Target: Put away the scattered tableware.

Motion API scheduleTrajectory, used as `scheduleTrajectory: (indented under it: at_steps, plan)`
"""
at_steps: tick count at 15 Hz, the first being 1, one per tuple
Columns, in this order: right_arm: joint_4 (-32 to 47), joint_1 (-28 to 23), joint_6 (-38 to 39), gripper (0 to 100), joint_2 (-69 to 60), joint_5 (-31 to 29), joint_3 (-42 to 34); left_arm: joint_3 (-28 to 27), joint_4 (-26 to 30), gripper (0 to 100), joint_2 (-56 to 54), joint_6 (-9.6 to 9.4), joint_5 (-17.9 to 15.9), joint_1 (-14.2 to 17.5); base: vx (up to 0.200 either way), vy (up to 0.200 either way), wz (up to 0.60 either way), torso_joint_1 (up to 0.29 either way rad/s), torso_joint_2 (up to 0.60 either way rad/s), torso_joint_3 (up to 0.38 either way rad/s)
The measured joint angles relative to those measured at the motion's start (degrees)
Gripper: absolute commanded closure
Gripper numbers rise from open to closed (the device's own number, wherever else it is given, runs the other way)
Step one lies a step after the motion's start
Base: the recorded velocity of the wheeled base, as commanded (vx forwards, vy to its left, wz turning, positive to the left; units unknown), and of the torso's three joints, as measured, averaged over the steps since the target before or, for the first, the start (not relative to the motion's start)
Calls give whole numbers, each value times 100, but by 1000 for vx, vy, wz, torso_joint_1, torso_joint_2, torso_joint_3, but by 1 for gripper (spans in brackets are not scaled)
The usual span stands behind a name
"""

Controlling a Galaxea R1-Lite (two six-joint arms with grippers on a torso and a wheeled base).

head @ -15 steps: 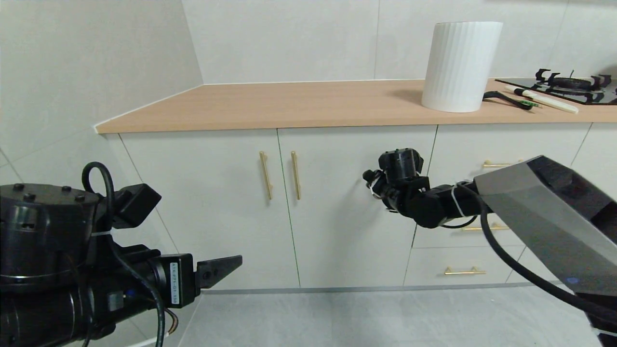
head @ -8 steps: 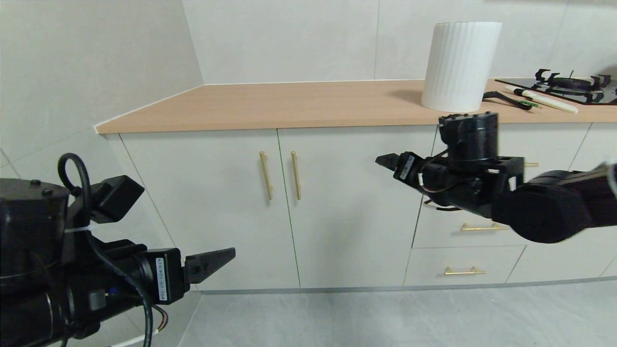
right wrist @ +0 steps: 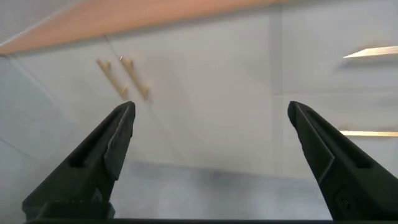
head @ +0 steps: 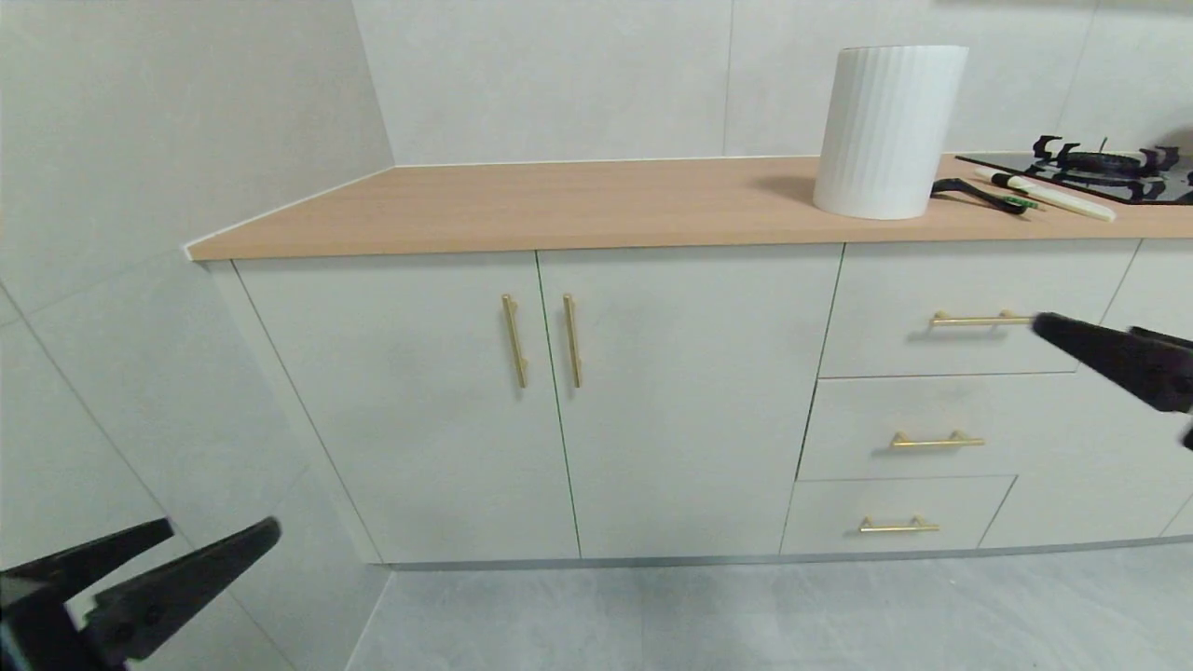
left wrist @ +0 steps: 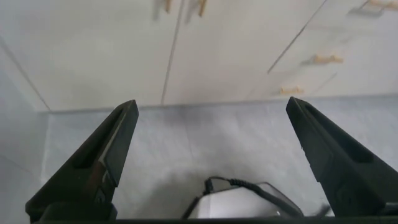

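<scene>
Head view gives us the white ribbed cylindrical container point(head: 890, 130) standing upright on the wooden countertop point(head: 559, 200), and we place everything by it. Just beside the container, on its side toward the black gas hob point(head: 1104, 168), a black-handled utensil point(head: 979, 194) and a long cream-coloured utensil point(head: 1058, 198) lie flat, near each other. Our right gripper point(head: 1086, 328) hangs well below the container and to its right, level with the brass handle of the top drawer point(head: 979, 320). Its jaws stand wide apart and carry nothing. Our left gripper point(head: 224, 531) sits far below and far to the left of the container, also spread wide and empty. We judge the task to be at its opening step, the approach, with no tableware picked up yet. The next move, as we read it, calls for lifting the right gripper above counter height. It would then pass the container to reach the black-handled utensil and close low on its handle without knocking the container.
</scene>
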State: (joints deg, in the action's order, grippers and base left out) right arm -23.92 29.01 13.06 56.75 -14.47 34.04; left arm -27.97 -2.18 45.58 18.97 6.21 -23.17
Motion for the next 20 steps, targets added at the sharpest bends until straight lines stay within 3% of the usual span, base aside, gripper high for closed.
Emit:
scheduleTrajectory:
  at_steps: [3, 6, 7, 8, 9, 12, 14, 16, 18, 20]
  plan:
    - [1087, -735, -404, 0, -1899, -20, -480, 267, 795, 0, -1510, -255, -9, 350, 0, 0, 0, 0, 0, 0]
    - [2441, -1458, -703, 0, -3638, -35, -673, 438, 1636, 0, -2954, -666, -7, 925, 0, 0, 0, 0, 0, 0]
    - [2779, -1629, -742, 0, -4096, -101, -717, 551, 1786, 0, -3301, -767, 72, 1122, 0, 0, 0, 0, 0, 0]
    - [3062, -1832, -718, 0, -4465, -301, -802, 728, 1868, 0, -3552, -852, 362, 1301, 0, 0, 0, 0, 0, 0]
    - [3163, -2053, -663, 0, -4689, -430, -896, 870, 1865, 0, -3704, -892, 575, 1414, 0, 0, 0, 0, 0, 0]
    - [3232, -2610, -652, 0, -5126, -340, -1097, 1054, 1751, 0, -3935, -920, 688, 1725, 0, 0, 0, 0, 0, 0]
    - [3276, -2828, -657, 0, -5422, 38, -1252, 1111, 1723, 0, -4156, -1202, 583, 2015, 0, 0, 0, 0, 0, 0]
    - [3276, -2899, -683, 0, -5581, 44, -1579, 1408, 1551, 0, -4380, -1481, 619, 2216, 0, 0, 0, 0, 0, 0]
    - [2946, -2920, -758, 0, -5645, 68, -2169, 1904, 902, 0, -4492, -1657, 641, 2291, 0, 0, 0, 0, 0, 0]
    - [2330, -2926, -962, 0, -5672, 304, -2814, 2416, 194, 0, -4537, -1952, 510, 2313, 0, 0, 0, 0, 0, 0]
